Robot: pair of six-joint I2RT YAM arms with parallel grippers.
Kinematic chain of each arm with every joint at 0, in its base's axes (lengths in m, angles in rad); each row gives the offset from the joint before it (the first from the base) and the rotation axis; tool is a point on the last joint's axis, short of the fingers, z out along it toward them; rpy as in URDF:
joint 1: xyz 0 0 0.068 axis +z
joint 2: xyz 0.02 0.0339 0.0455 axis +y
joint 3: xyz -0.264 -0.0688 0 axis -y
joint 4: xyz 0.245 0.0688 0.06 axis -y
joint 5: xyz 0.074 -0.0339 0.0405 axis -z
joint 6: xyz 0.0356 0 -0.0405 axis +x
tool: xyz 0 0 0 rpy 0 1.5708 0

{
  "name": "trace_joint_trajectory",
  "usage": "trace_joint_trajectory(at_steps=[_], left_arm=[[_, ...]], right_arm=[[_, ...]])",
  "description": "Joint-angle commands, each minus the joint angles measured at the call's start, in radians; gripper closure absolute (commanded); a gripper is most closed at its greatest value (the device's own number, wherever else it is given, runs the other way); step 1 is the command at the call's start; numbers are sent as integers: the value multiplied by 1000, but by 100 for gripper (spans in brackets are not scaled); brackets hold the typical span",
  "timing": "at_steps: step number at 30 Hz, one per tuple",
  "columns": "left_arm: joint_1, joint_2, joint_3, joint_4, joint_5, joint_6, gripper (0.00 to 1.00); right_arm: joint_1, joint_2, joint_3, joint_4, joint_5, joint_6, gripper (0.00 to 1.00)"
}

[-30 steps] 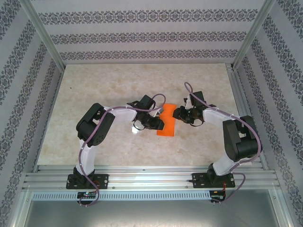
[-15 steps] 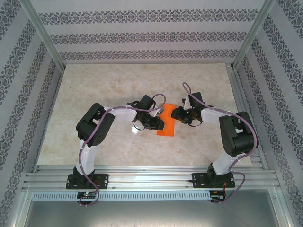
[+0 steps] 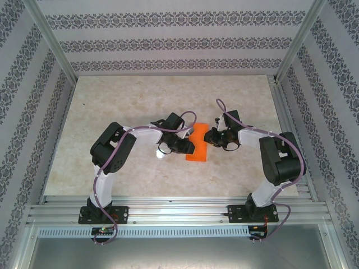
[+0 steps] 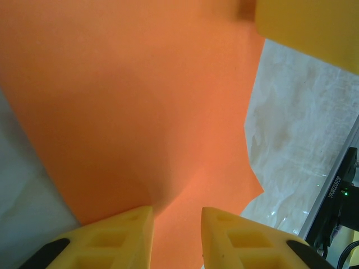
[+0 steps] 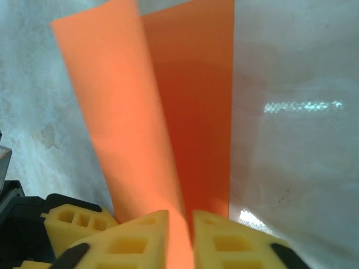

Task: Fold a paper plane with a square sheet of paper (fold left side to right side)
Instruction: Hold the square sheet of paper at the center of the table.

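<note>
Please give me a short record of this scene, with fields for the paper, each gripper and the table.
paper: square sheet of paper, orange, partly folded, one flap lying over the other
left gripper: fingers apart, tips at the sheet
right gripper: fingers closing on the sheet's edge
table: pale marble surface, sheet near its centre

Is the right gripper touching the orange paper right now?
Touching. The right wrist view shows the square sheet of paper running down into the right gripper, between its two yellow sides.
</note>
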Motion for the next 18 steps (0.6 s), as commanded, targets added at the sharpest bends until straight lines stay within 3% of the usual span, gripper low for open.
trace_joint_trajectory(at_steps=[1,5,18], left_arm=[[-27,6,13,7,-25,1,71],[-27,-14,20,0,-27,-1,70],[-23,-115,64,-91,-66,23,56]], right_arm=[[-7,9,-3,17,-14,-6,89],[-7,24,23,-12,7,-26,100],[-6,111,129,-153,84,-89,100]])
